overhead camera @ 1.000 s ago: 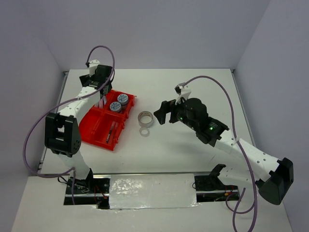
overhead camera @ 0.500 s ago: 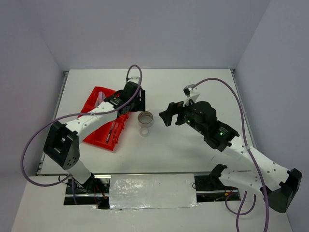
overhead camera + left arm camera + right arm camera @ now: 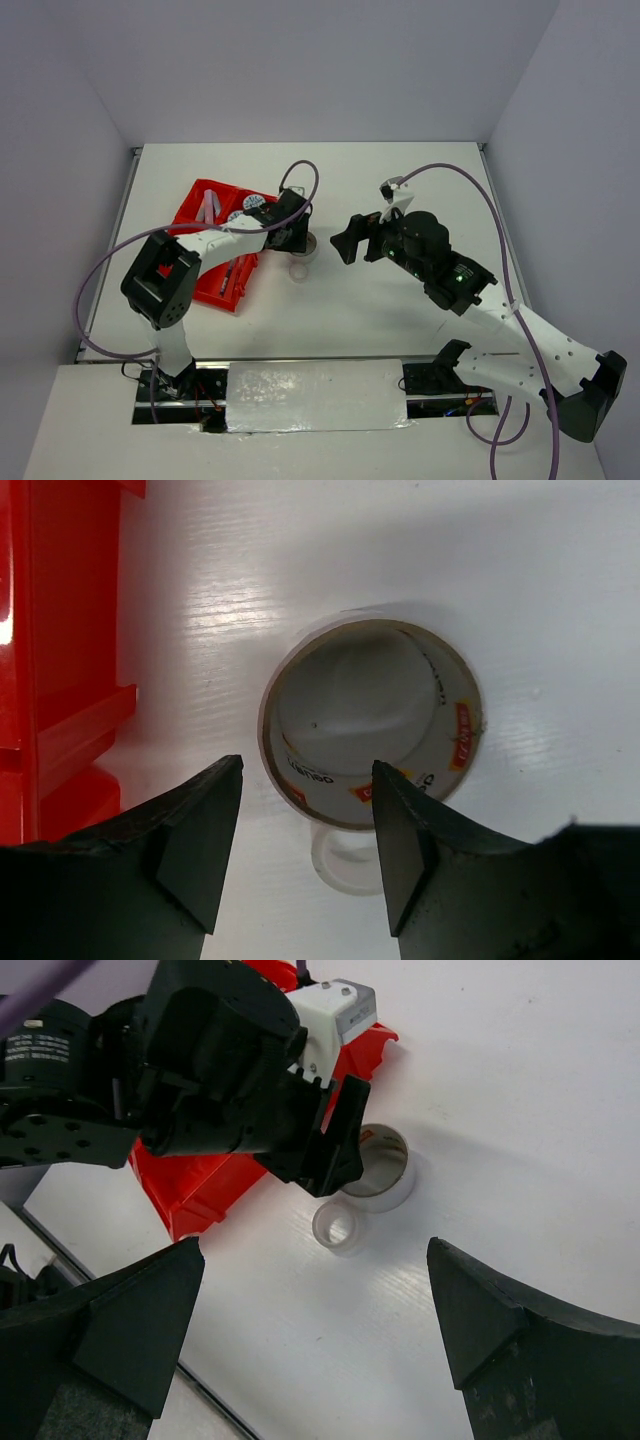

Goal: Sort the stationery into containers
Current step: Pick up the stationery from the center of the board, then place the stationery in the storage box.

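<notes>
Stationery is split between the red tray (image 3: 207, 277) and the desk (image 3: 400, 180). Blue-white tape rolls (image 3: 254, 202) sit in a far compartment of the tray, pale sticks (image 3: 208, 206) lie in the far compartment beside it, and a thin pen (image 3: 231, 274) lies in a near one. A grey tape ring (image 3: 455, 730) stands on the desk just right of the tray, its hole facing up. A smaller clear ring (image 3: 345, 865) is just beside it on the near side (whether the two touch is hard to tell).

The left end effector (image 3: 307, 770) hangs directly over the grey ring with its fingers partly spread. One finger is outside the ring's left wall and the other is above the hole. Neither clearly presses on the ring, so nothing is gripped. The right end effector (image 3: 312, 1250) hovers above the desk to the right of both rings, spread wide and holding nothing.
</notes>
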Tool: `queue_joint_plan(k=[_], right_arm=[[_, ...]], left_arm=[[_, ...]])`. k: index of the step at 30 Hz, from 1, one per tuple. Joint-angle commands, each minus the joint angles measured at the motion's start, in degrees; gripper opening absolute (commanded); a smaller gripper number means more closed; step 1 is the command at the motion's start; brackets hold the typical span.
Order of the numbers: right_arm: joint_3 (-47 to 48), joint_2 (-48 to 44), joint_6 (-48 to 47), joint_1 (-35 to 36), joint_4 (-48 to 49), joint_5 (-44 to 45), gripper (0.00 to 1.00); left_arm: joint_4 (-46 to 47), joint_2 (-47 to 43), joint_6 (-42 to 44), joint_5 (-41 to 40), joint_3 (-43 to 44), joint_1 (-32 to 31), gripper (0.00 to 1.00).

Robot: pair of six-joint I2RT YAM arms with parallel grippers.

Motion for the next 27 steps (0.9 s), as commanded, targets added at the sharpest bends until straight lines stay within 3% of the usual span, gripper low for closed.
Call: queue_joint_plan(k=[1,3,4,6,7,9,11,14,16,21,27], right_arm=[[-0.53,-0.11,-0.19,-0.18,1.03,-0.86,1.00],[-0.36,0.42,-0.10,-0.09,1.12,-1.04,1.00],[-0.36,0.59,-0.10,-0.18,1.30,-1.13,1.00],[-0.09,0.86,-0.10,-0.18,1.21,-1.39,1.00],[-0.01,0.86,-0.19,-0.18,1.12,-1.39,1.00],[0.26,0.77,-0.28,-0.18,0.86,-1.22,1.00],[0.43,0.33,-0.36,-0.18,0.69,-1.04,1.00],[0.35,-0.11,-0.45,-0.27,0.77,-0.51,1.00],[0.17,-0.28,-0.37,-0.27,0.69,-0.42,1.00],[-1.14,-0.81,-0.36,-0.18,1.56,-0.77,1.00],[-2.29,-0.55,-0.10,-0.18,3.32,-2.79,1.00]], left_arm=[[0.69,1.74,-1.12,-2.81,1.24,0.13,0.65],[0.69,3.23,-1.30,-3.08,1.59,0.13,0.62],[0.69,3.84,-1.39,-3.16,1.68,0.13,0.49],[0.78,5.34,-1.65,-3.08,2.03,0.13,0.38],[0.78,5.69,-1.74,-2.64,2.21,0.13,0.24],[2.09,5.17,-2.27,-1.59,1.86,0.13,0.08],[5.33,1.24,-3.14,0.26,0.29,0.13,0.00],[8.94,-7.29,-4.46,-0.17,-1.91,0.13,0.00],[7.99,-12.99,-6.47,-6.37,-1.92,0.30,0.00],[-8.84,-20.92,-16.13,-22.75,-0.51,3.72,0.00],[-13.64,-35.06,-26.52,-23.03,-11.57,21.29,0.00]])
